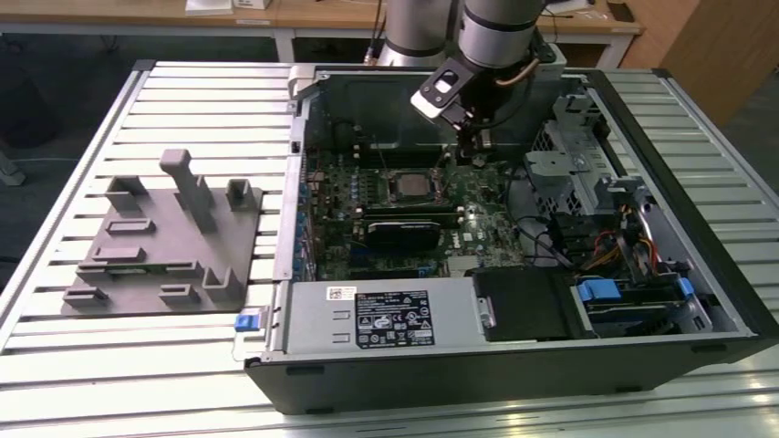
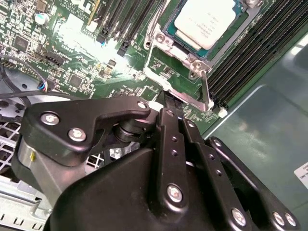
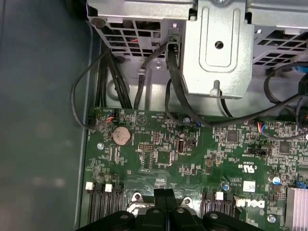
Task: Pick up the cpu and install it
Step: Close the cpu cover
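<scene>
Pincer: my pincer (image 1: 479,151) was closed, and I held nothing. In the first wrist view the two black fingers (image 3: 160,199) lay flat against each other with nothing between them.
Arm: it reached down from the far side into the open computer case (image 1: 512,365), and the tip hung low over the motherboard (image 3: 192,154).
Cpu: the cpu (image 2: 207,21) was out of my grip and lay flat, silver top up, inside the socket frame (image 2: 159,41) on the board. In the exterior view it was near the middle of the case.
Gap: my tip was just beside a corner of that frame, close to the thin metal lever (image 2: 205,89), on the exterior view's right of the socket. I couldn't tell whether it touched the lever.
Neighbours: black memory slots (image 2: 250,53) ran alongside the socket. A coin battery (image 3: 121,136) sat on the board near the metal drive cage (image 3: 219,43), and dark cables (image 3: 175,91) ran down from the cage to the board.
Tray: the grey tray (image 1: 159,246) sat on the slatted counter (image 1: 73,365), well apart from me, at the exterior view's left of the case.
</scene>
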Available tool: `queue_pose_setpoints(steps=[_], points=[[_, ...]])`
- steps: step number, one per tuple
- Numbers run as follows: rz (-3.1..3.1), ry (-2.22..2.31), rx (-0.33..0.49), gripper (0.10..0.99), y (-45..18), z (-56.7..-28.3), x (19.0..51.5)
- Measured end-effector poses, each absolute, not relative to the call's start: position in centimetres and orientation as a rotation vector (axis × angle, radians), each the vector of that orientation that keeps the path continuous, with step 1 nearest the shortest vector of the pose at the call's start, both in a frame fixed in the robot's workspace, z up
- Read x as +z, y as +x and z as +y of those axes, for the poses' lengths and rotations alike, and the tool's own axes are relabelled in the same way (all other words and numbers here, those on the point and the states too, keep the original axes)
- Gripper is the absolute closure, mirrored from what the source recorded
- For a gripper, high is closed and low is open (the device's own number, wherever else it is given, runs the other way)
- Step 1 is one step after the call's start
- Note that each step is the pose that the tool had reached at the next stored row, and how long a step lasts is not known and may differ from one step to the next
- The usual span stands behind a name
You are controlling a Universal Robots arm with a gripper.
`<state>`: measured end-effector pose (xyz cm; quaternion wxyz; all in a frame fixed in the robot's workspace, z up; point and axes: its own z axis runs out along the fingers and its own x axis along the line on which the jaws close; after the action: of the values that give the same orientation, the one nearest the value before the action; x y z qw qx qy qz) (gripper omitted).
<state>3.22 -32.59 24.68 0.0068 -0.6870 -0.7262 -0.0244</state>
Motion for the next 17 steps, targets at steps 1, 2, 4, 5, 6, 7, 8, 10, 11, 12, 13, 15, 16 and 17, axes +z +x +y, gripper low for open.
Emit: queue_pose_setpoints(steps=[1,2,4,5,6,7,8,10,11,12,13,15,16,17], points=[[-2.272,-2.149,-0.076,0.98,3.21,-32.59,24.68],[-2.272,-2.149,-0.076,0.98,3.2,-32.59,24.68],[-2.272,-2.149,-0.076,0.98,3.17,-32.58,24.68],[-2.272,-2.149,-0.076,0.98,3.16,-32.58,24.68],[-2.271,-2.149,-0.077,0.98,3.14,-32.58,24.67],[-2.271,-2.149,-0.077,0.98,3.11,-32.58,24.67],[-2.272,-2.149,-0.076,0.98,3.09,-32.58,24.66],[-2.272,-2.149,-0.076,0.98,3.04,-32.58,24.65],[-2.272,-2.149,-0.076,0.98,3.01,-32.58,24.63],[-2.272,-2.149,-0.076,0.98,2.98,-32.58,24.62],[-2.272,-2.149,-0.076,0.98,2.95,-32.58,24.61],[-2.272,-2.149,-0.077,0.98,2.87,-32.58,24.59],[-2.272,-2.149,-0.076,0.98,2.83,-32.58,24.57],[-2.272,-2.149,-0.077,0.98,2.77,-32.58,24.55]])
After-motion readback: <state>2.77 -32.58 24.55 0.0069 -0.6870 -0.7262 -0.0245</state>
